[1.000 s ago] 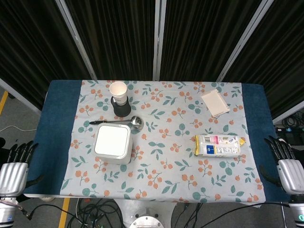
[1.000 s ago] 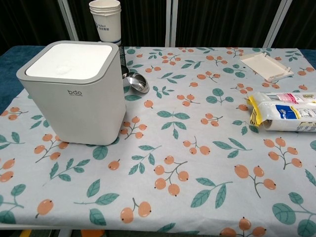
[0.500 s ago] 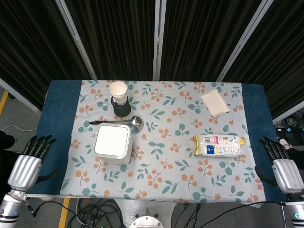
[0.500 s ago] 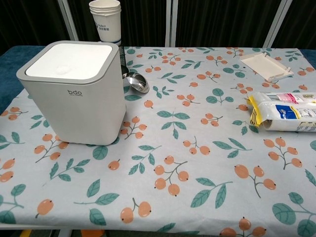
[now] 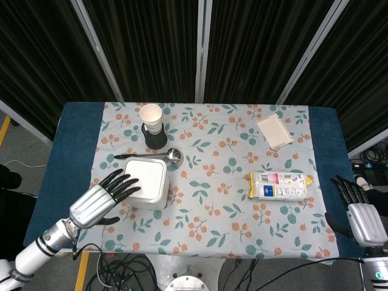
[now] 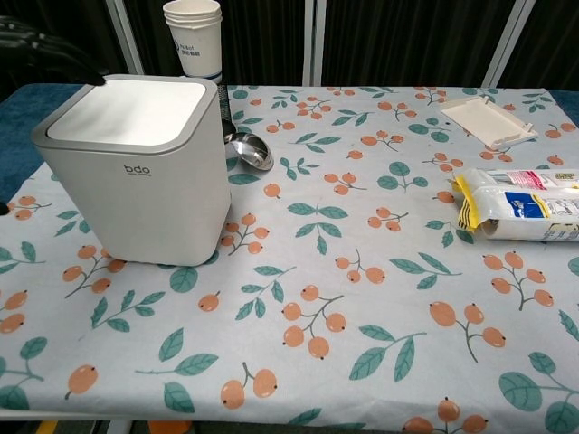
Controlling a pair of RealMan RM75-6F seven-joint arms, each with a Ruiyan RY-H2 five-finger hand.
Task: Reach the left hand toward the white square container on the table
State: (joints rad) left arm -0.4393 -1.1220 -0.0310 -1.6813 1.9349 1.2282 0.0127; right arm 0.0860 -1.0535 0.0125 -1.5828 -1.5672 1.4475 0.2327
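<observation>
Dark curtains hang behind a table [image 5: 73,130] dressed in a leaf-and-berry cloth. Over its near-left part the left hand [image 5: 103,197] hovers with fingers spread, holding nothing — its fingertips [image 5: 132,183] reach the left edge of the white square container [image 5: 145,182], though contact cannot be confirmed. The reach looks almost finished; the next move probably calls only for a small advance over the lid. The right hand [image 5: 357,212] waits off the far-right edge, fingers apart and empty. Beyond the left hand's fingertips lie one metal spoon [image 5: 154,156] and one stack of paper cups [image 5: 151,116] on one dark coaster [image 5: 155,139]. Well to its right are one snack packet [image 5: 279,185] and one flat white lid [image 5: 274,131] — one of each, and one container.
</observation>
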